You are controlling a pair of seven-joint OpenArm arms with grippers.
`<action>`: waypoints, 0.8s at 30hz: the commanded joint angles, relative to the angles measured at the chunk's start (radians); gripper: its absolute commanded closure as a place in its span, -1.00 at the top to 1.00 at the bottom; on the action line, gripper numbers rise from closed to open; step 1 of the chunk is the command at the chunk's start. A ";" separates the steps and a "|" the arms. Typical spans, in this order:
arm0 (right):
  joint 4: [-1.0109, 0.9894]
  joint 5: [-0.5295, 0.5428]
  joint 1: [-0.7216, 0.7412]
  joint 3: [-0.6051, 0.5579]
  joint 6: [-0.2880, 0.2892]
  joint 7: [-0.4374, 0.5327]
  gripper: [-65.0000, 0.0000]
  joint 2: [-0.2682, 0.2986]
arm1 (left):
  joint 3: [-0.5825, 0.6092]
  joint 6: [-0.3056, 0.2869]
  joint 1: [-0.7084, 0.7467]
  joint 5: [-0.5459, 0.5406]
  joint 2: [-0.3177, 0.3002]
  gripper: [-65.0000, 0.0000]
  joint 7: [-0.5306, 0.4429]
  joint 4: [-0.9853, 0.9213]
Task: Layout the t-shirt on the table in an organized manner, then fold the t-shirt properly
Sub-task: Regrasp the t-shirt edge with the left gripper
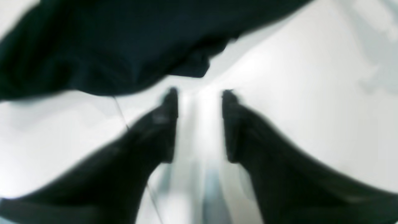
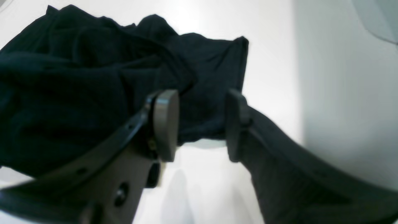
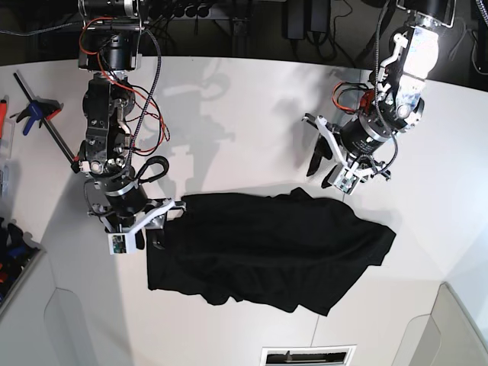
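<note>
A: Base view first, nearest edge of the desk (image 3: 252, 91): where does the t-shirt (image 3: 267, 248) lie?

B: Spread across the front of the white desk, still rumpled, its long axis running side to side between the two arms. No print shows; only black cloth faces up.

A: And the right end effector (image 3: 156, 223)?

B: It hovers at the shirt's end on the view's left. In the right wrist view its pads (image 2: 166, 124) stand apart with nothing between them, and the hem of the t-shirt (image 2: 93, 87) lies below the tips, bunched in folds. So it is parted and holding nothing.

A: Farther back, the left end effector (image 3: 328, 164)?

B: Raised above the shirt's rear edge, near a small peak of cloth. The left wrist view is blurred, but the left end effector (image 1: 200, 93) shows a clear gap over bare desk, and the t-shirt (image 1: 108, 46) lies ahead of it, not gripped.

A: Which arm is nearer the cloth?

B: The right, I judge; its tips are still well above the edge, so the arm would have to come down to reach it.
</note>
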 commanded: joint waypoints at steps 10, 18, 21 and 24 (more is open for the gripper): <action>0.016 0.002 0.023 0.000 0.001 0.005 -0.24 -0.001 | -0.004 0.001 -0.196 -0.006 0.119 -0.10 -0.026 -0.299; 0.016 0.003 0.023 0.000 0.001 0.006 -0.24 -0.001 | -0.004 0.029 -0.205 0.020 0.155 -0.52 -0.049 -0.340; 0.016 0.002 0.023 0.000 0.001 0.006 -0.24 -0.001 | -0.004 0.028 -0.205 0.020 0.156 -1.00 -0.034 -0.339; 0.016 0.002 0.023 0.000 0.001 0.006 -0.24 0.002 | -0.004 0.027 -0.203 0.018 0.144 -1.00 0.087 -0.288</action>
